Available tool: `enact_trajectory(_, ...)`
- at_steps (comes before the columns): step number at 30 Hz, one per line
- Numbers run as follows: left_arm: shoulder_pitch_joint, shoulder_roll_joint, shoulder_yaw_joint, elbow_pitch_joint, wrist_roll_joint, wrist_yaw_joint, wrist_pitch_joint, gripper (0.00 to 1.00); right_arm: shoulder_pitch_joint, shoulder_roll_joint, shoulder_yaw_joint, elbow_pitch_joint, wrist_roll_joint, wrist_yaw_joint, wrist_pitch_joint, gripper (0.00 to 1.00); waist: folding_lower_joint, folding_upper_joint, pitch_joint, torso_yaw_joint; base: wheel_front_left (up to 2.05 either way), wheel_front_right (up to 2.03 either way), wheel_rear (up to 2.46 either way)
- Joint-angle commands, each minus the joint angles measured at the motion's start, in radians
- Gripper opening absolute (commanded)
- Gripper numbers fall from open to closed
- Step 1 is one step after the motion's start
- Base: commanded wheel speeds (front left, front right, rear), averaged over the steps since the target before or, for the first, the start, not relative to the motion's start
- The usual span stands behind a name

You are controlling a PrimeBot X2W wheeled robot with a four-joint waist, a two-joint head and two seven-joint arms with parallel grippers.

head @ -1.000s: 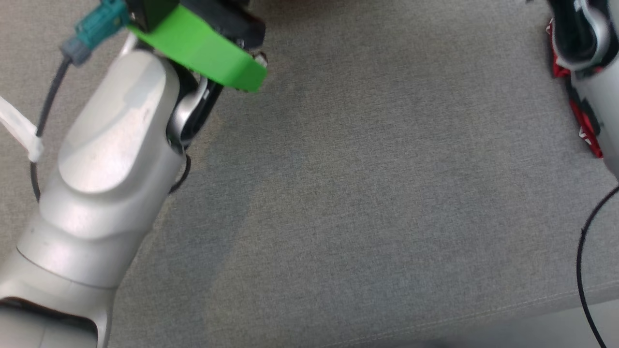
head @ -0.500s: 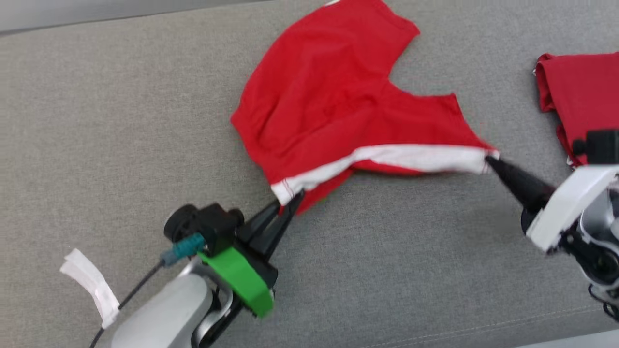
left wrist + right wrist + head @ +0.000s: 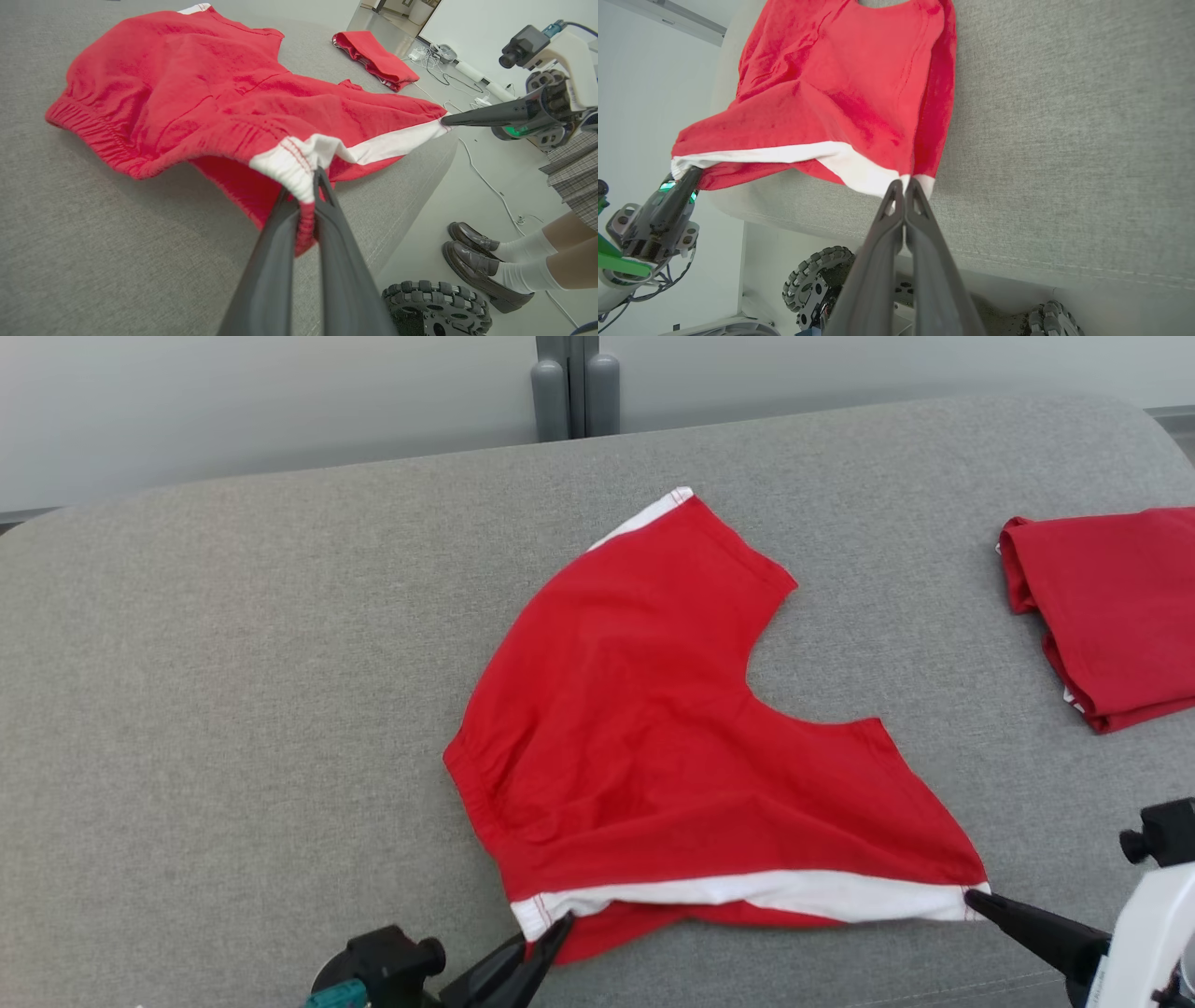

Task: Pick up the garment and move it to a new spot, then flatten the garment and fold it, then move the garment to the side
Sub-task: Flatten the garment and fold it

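A grey fabric-covered worktop (image 3: 233, 663) spans the head view from left to right, with a pale wall behind its far edge. A red garment (image 3: 644, 737), which looks like a pair of shorts, lies spread near the middle of the worktop, closer to the near edge. One lobe reaches toward the far side and another toward the near right, with a curved notch between them. A white band (image 3: 766, 891) runs along the garment's near side, and there the cloth is lifted slightly and stretched between the two arms. A second red cloth (image 3: 1111, 616), folded, lies at the far right, well apart from the garment. In the left wrist view a person's legs in white socks and dark shoes (image 3: 472, 261) stand on the floor beyond the near edge, beside a black wheel (image 3: 434, 308). The left end effector (image 3: 558, 926) is closed on the near left corner of the band, with cloth bunched between its fingers. The right end effector (image 3: 976, 899) is clamped on the near right corner, its fingers pressed together on the white edge.
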Motion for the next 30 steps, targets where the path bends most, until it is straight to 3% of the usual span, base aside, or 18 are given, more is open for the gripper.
enact_trajectory(1,0.039,0.017,0.015,-0.012,-0.008,-0.002,0.0,0.0,0.035,-0.026,-0.016,-0.014,0.017,0.0,-0.014,0.0,0.0001,-0.0001,-0.011,0.003,0.0,0.0,0.0)
enact_trajectory(6,0.092,0.014,0.068,-0.046,-0.004,-0.002,0.0,0.0,0.078,-0.074,-0.083,-0.047,-0.014,0.0,-0.095,0.0,0.0001,-0.0001,-0.01,0.01,0.0,0.0,0.0)
enact_trajectory(11,0.033,-0.025,0.114,-0.068,0.0,-0.002,0.0,0.0,-0.016,-0.026,-0.137,-0.047,-0.105,0.0,-0.121,0.0,0.0001,-0.0001,0.008,0.023,0.0,0.0,0.0)
enact_trajectory(24,-0.201,-0.167,0.209,0.155,-0.024,-0.002,0.0,0.0,-0.478,0.251,-0.162,0.207,-0.425,0.0,0.021,0.0,0.0001,-0.0001,0.118,0.118,0.0,0.0,0.0)
enact_trajectory(30,-0.283,-0.256,0.262,0.266,-0.005,-0.002,0.0,0.0,-0.662,0.334,-0.148,0.361,-0.548,0.0,0.035,0.0,0.0001,-0.0001,0.182,0.171,0.0,0.0,0.0)
